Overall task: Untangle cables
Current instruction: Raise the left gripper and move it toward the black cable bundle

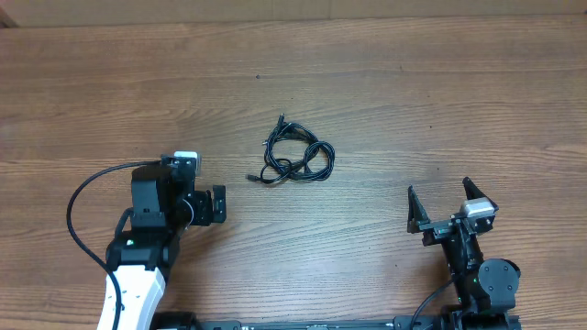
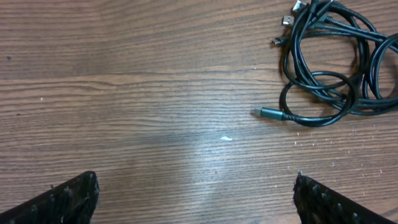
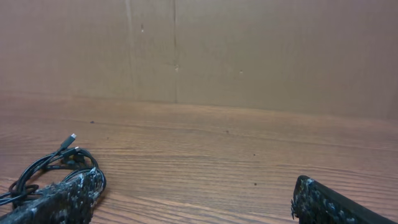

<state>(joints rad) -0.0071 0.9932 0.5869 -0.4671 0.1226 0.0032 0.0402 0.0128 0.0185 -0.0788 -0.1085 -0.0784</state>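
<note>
Fingers (image 2: 68, 199) of the left gripper (image 1: 218, 205) stand wide apart and empty, as do those of the right gripper (image 1: 439, 189). The cables (image 1: 297, 156) lie knotted near the middle of the table (image 1: 459, 82), one gripper toward each near corner, both clear of them.

Left wrist view: the cables (image 2: 339, 93) run off the top and right edges, so the bundle's far side is unseen. Only the fingertips (image 2: 68, 199) of the left end effector (image 2: 196, 199) clear the bottom edge.

Right wrist view: one finger (image 3: 62, 202) of the right end effector (image 3: 193, 199) covers part of the bundle.

Overhead view: plug types and strand crossings are too small to resolve.
</note>
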